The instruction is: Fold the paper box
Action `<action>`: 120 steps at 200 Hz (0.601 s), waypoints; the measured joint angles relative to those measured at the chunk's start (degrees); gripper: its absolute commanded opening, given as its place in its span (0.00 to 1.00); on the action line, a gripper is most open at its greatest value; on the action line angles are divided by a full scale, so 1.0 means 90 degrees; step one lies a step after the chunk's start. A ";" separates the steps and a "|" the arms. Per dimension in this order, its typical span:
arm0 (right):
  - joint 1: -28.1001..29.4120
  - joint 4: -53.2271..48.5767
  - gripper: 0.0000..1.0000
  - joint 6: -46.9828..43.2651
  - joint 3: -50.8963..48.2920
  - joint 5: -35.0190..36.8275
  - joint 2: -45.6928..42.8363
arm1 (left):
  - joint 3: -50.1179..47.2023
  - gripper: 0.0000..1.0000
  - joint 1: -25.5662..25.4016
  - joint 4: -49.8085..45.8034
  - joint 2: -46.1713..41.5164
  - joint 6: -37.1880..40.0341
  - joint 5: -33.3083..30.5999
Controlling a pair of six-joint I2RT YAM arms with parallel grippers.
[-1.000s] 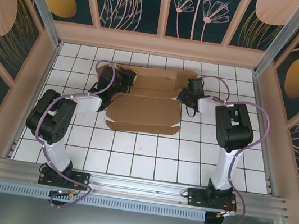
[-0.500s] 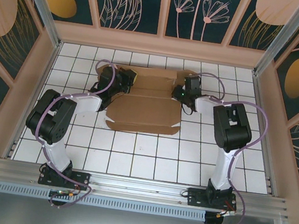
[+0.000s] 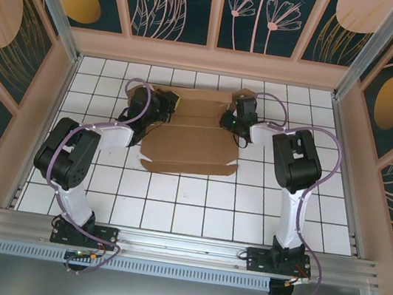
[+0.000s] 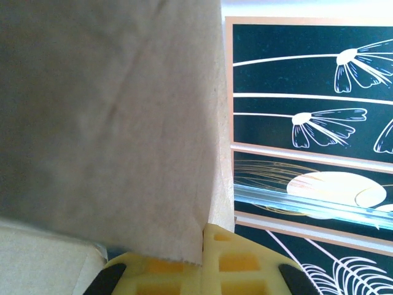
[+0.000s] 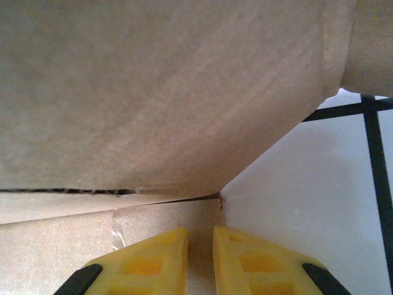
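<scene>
Brown cardboard, the paper box (image 3: 190, 143), lies mostly flat on the white tiled table (image 3: 187, 206), centre and toward the far side, between the two arms. Its near panel is flat with small corner flaps; the far part has creases and raised flaps at both ends. The left arm rises from its near-left base, elbow bent high at the left, forearm angled far and right, so the left gripper (image 3: 170, 104) sits at the far left end of the sheet. In the left wrist view a cardboard flap stands up in front of the camera and runs down into the yellow fingers (image 4: 236, 258), which are pressed together and pinching it. The right arm goes up from its near-right base, elbow folded at the right, forearm reaching left, with the right gripper (image 3: 228, 120) low at the far right end of the box. In the right wrist view its yellow fingers (image 5: 166, 252) are parted by a narrow gap over flat cardboard, with a flap leaning overhead and white tile to the right.
</scene>
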 measured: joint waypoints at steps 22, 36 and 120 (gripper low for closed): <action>0.0022 -0.0005 0.21 -0.0061 0.0000 0.0075 0.0000 | -0.0002 0.00 0.0000 0.0000 0.0000 0.0000 0.0000; 0.0032 0.0066 0.23 -0.0121 -0.0087 0.0097 -0.0058 | -0.0012 0.00 0.0000 0.0000 0.0000 0.0000 0.0000; -0.0024 0.0940 0.41 -0.0996 -0.2205 0.0131 -0.2880 | -0.0029 0.00 0.0000 0.0000 -0.0015 0.0000 -0.0002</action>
